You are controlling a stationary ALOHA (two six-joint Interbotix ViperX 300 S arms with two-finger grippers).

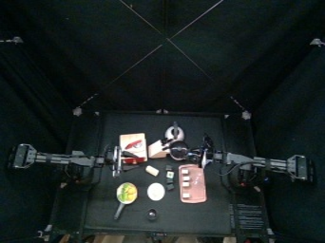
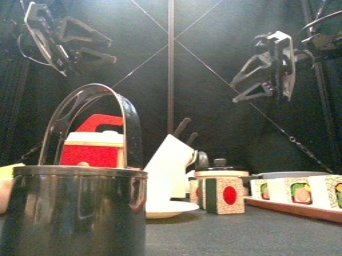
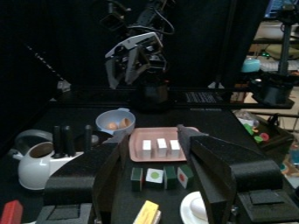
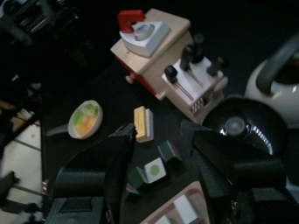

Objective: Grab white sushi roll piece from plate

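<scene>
No lettering I can read anywhere; any marks on the toys are too small.

Left to right, top view:
- left gripper: raised off the table at the left, jaws spread, nothing between them. Its wrist view looks down the table at the plate.
- 1 yellow-green round dish, front left.
- 1 red-and-white toy box, back left. 1 black pot with a bail handle stands closest to the front camera.
- 1 round white disc, just right of the dish.
- 1 yellow block and about 4 dark-wrapped roll pieces lying loose on the table, between the box and the plate, off the plate.
- 1 white kettle, back centre.
- 1 plate: salmon-pink tray, right of centre at the front. Long axis runs back to front of the table, crosswise to the line of the two arms. In the left wrist view a long side faces the left gripper.
- white sushi roll pieces: on the plate, in a row along its long axis. At least 2 are white; I cannot tell the exact count. No gripper touches them.
- right gripper: raised on the right, well above the plate, jaws wide apart, empty.
</scene>
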